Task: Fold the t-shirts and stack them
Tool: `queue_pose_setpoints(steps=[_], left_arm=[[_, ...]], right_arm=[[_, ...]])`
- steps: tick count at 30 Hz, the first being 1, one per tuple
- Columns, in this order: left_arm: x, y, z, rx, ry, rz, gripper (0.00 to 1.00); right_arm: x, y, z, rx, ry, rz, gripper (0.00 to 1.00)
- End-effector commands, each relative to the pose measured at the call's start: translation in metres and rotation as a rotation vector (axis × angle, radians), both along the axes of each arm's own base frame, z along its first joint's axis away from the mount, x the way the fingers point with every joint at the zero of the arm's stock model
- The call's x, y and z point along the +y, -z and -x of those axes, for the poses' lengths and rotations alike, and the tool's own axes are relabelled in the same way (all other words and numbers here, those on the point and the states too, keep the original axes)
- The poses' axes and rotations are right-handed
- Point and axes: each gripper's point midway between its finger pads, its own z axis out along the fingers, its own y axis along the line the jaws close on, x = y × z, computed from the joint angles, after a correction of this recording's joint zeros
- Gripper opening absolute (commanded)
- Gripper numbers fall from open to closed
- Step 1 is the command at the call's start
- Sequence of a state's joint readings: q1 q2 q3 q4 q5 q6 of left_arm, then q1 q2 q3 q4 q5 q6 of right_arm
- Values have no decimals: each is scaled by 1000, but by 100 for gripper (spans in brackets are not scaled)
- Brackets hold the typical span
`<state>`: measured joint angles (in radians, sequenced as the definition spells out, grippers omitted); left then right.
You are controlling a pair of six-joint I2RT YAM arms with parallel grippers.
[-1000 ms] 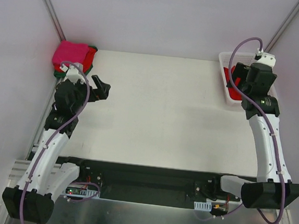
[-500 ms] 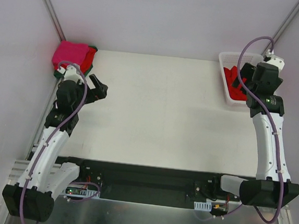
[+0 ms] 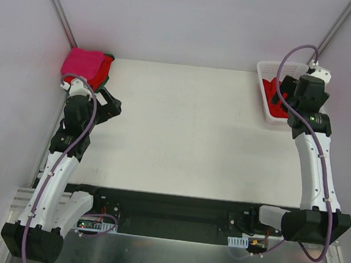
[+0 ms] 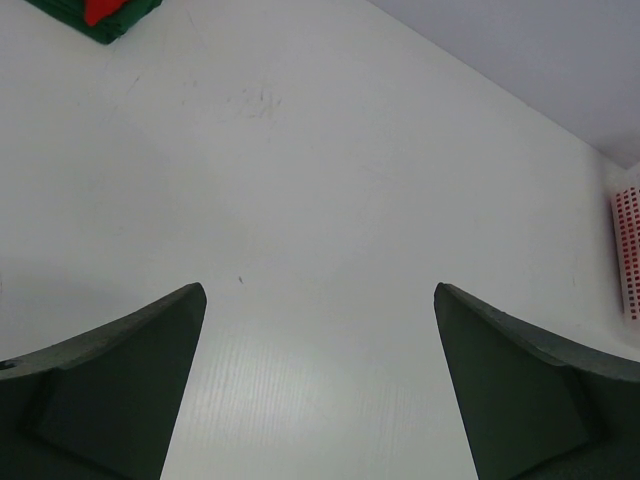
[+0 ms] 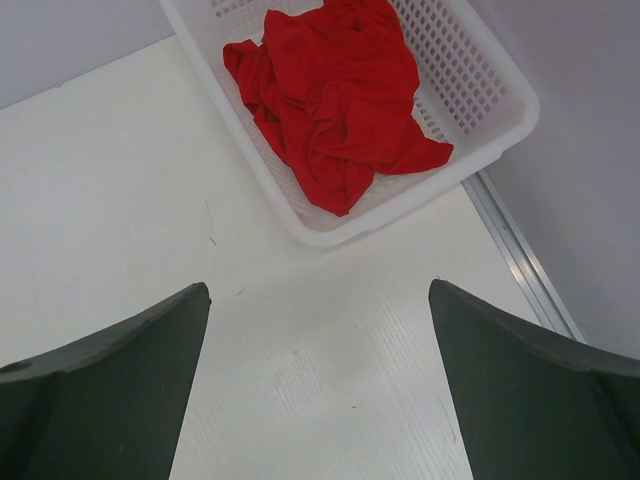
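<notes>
Hovering wide open, empty: left hand (image 4: 320, 288) near t-shirt stack (image 3: 84, 65), right hand (image 5: 318, 286) near basket (image 5: 480, 90)

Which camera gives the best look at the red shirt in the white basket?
The right wrist view: the red shirt lies crumpled in the basket, fully visible. The top view shows part of it beside the right arm; the left wrist view catches only the basket's edge.

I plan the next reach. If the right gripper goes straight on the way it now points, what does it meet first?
Probably the near wall of the white basket, the crumpled red t-shirt just behind. Depth is unclear, so the table may come first.
</notes>
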<state>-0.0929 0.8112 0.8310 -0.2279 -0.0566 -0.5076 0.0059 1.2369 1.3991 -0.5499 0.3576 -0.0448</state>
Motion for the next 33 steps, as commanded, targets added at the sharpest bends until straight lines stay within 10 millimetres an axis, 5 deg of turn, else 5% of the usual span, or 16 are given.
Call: queue_pose_setpoints(steps=[1, 5, 10, 15, 18, 32, 33], left_arm=[[-7, 4, 2, 11, 39, -4, 99], [-18, 7, 3, 21, 109, 4, 96], [-46, 13, 9, 55, 290, 22, 97], [-48, 12, 16, 37, 306, 23, 99], [-50, 10, 21, 21, 329, 13, 99], [-53, 18, 35, 38, 358, 20, 99], [-53, 18, 36, 36, 360, 20, 99]], right_arm=[[6, -5, -5, -67, -47, -7, 96], [-7, 7, -10, 21, 9, -32, 96], [-13, 37, -39, 115, 2, -92, 96], [-31, 37, -70, 122, 29, -107, 96], [-42, 55, -84, 167, 38, -151, 96], [-39, 104, -157, 193, -93, -329, 96], [-38, 119, -162, 220, -100, -343, 96]])
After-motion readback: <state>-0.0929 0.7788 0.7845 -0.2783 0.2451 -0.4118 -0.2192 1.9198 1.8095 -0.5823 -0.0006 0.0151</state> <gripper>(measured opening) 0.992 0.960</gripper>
